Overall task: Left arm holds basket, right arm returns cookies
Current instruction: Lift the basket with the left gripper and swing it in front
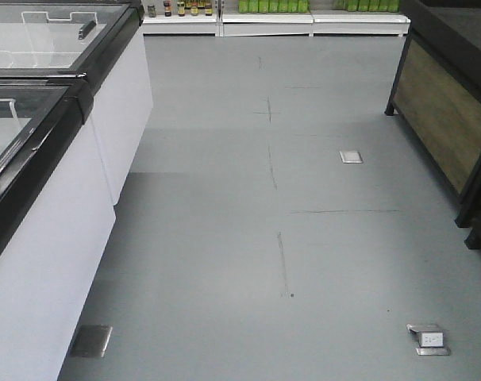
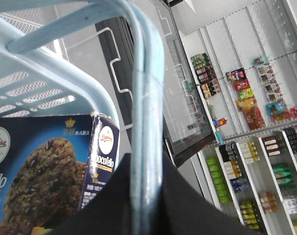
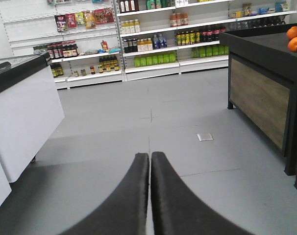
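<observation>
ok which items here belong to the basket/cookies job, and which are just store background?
Job: basket, Chocofello cookies box, right tool (shut, nothing held).
Background: chest freezers, stocked shelves, oranges, dark display stand, floor plates.

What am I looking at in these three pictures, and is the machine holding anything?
A two-armed robot on wheels in a shop. The front view looks down an aisle floor between white freezer chests and a wooden-fronted stand; no arm shows there. The left wrist camera looks past the black left arm at a light blue basket, its handle running against that arm, with a navy cookie box in it; the grip is hidden. The right wrist camera shows the right gripper, shut and empty, pointing towards shelves.
</observation>
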`<action>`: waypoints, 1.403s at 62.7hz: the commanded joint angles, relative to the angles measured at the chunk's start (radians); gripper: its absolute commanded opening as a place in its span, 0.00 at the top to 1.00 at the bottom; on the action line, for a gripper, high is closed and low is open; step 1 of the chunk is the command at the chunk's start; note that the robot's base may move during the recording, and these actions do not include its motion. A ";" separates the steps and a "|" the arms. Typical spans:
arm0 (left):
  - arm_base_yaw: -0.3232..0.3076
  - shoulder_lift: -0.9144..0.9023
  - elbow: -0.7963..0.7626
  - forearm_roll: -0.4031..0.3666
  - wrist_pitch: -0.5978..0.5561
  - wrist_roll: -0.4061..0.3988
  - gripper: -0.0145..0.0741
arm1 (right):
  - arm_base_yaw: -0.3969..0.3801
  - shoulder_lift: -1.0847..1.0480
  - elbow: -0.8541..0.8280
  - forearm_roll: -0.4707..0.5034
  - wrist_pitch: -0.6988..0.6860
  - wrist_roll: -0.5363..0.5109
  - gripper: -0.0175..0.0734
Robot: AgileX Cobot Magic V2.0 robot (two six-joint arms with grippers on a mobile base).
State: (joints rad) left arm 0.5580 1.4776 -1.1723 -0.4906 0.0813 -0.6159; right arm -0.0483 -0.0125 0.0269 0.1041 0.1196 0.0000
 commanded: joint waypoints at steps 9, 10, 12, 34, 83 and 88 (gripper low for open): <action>-0.001 -0.062 -0.032 -0.098 -0.089 0.031 0.85 | -0.005 -0.016 0.004 -0.001 -0.073 0.000 0.82; -0.001 -0.065 -0.034 -0.102 -0.089 0.031 0.85 | -0.005 -0.016 0.004 -0.001 -0.073 0.000 0.82; -0.001 -0.070 -0.039 -0.110 -0.093 0.031 0.85 | -0.005 -0.016 0.004 -0.001 -0.073 0.000 0.82; -0.001 -0.127 -0.141 -0.111 -0.054 0.031 0.84 | -0.005 -0.016 0.004 -0.001 -0.073 0.000 0.82; -0.311 -0.196 -0.194 -0.609 0.450 0.564 0.84 | -0.005 -0.016 0.004 -0.001 -0.073 0.000 0.82; -0.379 -0.196 -0.194 -0.639 0.487 0.601 0.84 | -0.005 -0.016 0.004 -0.001 -0.073 0.000 0.82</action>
State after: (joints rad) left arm 0.2468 1.3205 -1.3243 -1.0319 0.5761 -0.0964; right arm -0.0494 -0.0125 0.0269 0.1041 0.1196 0.0000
